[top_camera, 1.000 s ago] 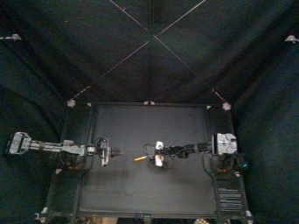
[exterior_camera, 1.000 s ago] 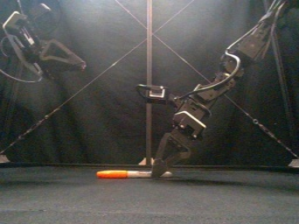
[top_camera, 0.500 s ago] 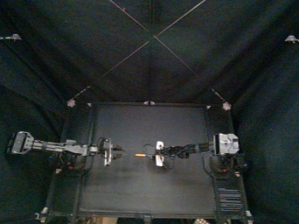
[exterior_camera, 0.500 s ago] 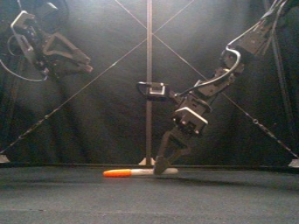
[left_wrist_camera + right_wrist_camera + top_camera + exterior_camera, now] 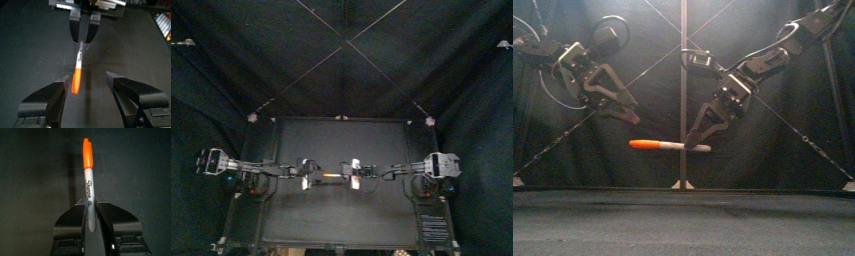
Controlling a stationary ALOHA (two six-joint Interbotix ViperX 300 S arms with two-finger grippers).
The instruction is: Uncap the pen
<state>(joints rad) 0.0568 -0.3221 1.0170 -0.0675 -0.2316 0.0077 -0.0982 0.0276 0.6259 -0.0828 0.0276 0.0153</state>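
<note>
- Front view, far left: the left end effector (image 5: 628,115) hangs with its jaws spread wide, just above the orange cap (image 5: 644,144) and not touching it.
- Middle: the marker pen (image 5: 673,146) lies level in the air, clear of the surface (image 5: 684,215).
- Right: the right end effector (image 5: 698,137) clamps the pen's grey barrel end.

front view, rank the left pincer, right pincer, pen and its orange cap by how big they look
1. left pincer and right pincer: about alike, so not ranked against each other
2. pen
3. orange cap, only part of the pen
</note>
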